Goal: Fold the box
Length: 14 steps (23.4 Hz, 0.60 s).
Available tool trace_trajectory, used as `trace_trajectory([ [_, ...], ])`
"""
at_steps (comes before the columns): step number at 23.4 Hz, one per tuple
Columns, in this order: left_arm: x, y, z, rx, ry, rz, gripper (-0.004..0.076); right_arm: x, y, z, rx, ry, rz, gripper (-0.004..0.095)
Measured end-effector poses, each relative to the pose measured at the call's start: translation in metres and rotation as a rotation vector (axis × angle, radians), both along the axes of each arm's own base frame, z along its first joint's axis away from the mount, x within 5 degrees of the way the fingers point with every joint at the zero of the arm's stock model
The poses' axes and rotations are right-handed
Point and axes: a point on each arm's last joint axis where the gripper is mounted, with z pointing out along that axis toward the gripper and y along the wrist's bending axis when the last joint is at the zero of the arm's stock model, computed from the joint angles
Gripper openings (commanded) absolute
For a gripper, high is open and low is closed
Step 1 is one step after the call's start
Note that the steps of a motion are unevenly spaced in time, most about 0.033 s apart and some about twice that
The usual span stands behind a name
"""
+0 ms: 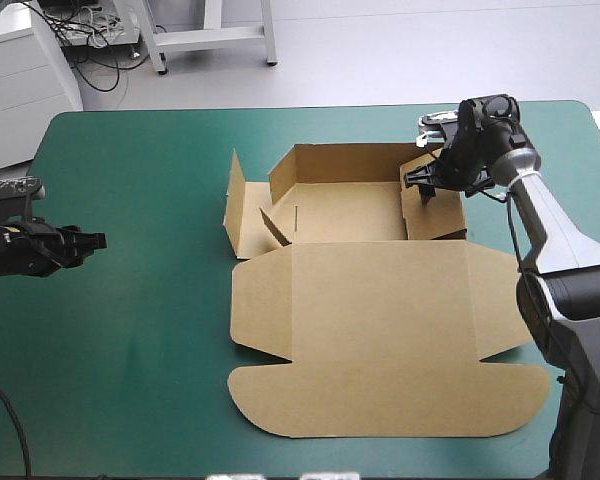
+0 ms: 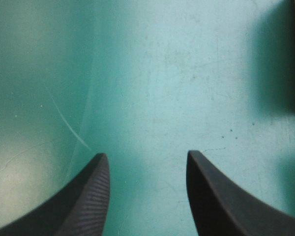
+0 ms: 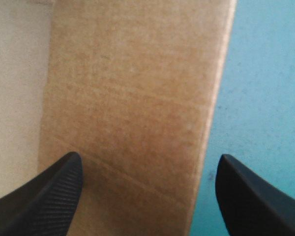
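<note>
A teal-green table (image 1: 130,330) carries the brown box (image 1: 380,330) at its middle, tray walls raised toward the far edge, lid flat toward the near edge. The right gripper (image 1: 427,186), its 2 jaws wide apart, grasps nothing at the tray's right wall. The left gripper (image 1: 92,240), likewise spread and empty, hovers near the left edge.

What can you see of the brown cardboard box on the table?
The brown cardboard box is a cut sheet, half formed, on the teal-green cover. Its far part is an open tray, back and right walls raised, left flap splayed outward. The lid lies flat nearside. The right gripper, black fingers open, sits over the right wall.
</note>
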Motion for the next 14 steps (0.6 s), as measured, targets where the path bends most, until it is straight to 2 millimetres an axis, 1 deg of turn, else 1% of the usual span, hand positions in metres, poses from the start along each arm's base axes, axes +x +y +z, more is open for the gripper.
trace_trajectory([
  [1, 0.000, 0.000, 0.000, 0.000, -0.001, 0.000, 0.0344, 0.003, 0.001, -0.007, 0.000, 0.015, -0.006, 0.0604],
  [2, 0.000, 0.000, 0.000, 0.000, -0.001, 0.000, 0.0344, 0.004, 0.001, -0.010, 0.003, 0.022, -0.011, 0.0559],
  [3, 0.000, 0.000, 0.000, 0.000, -0.001, 0.000, 0.0344, 0.005, 0.002, -0.015, 0.007, 0.033, -0.018, 0.0536],
  [4, 0.000, 0.000, 0.000, 0.000, -0.001, 0.000, 0.0344, 0.006, 0.002, -0.016, 0.012, 0.035, -0.020, 0.0499],
  [5, 0.000, 0.000, 0.000, 0.000, -0.001, 0.000, 0.0344, 0.006, 0.003, -0.017, 0.018, 0.038, -0.021, 0.0438],
  [7, 0.000, 0.000, 0.000, 0.000, -0.001, 0.000, 0.0344, 0.006, 0.003, -0.017, 0.028, 0.040, -0.024, 0.0199],
  [8, 0.000, 0.000, 0.000, 0.000, -0.001, 0.000, 0.0344, 0.006, 0.003, -0.017, 0.029, 0.039, -0.024, 0.0027],
  [9, 0.000, 0.000, 0.000, 0.000, -0.001, 0.000, 0.0344, 0.007, 0.002, -0.017, 0.020, 0.034, -0.026, -0.0018],
  [14, 0.000, 0.000, 0.000, 0.000, -0.001, 0.000, 0.0344, 0.008, 0.000, -0.017, 0.004, 0.023, -0.036, -0.0018],
])
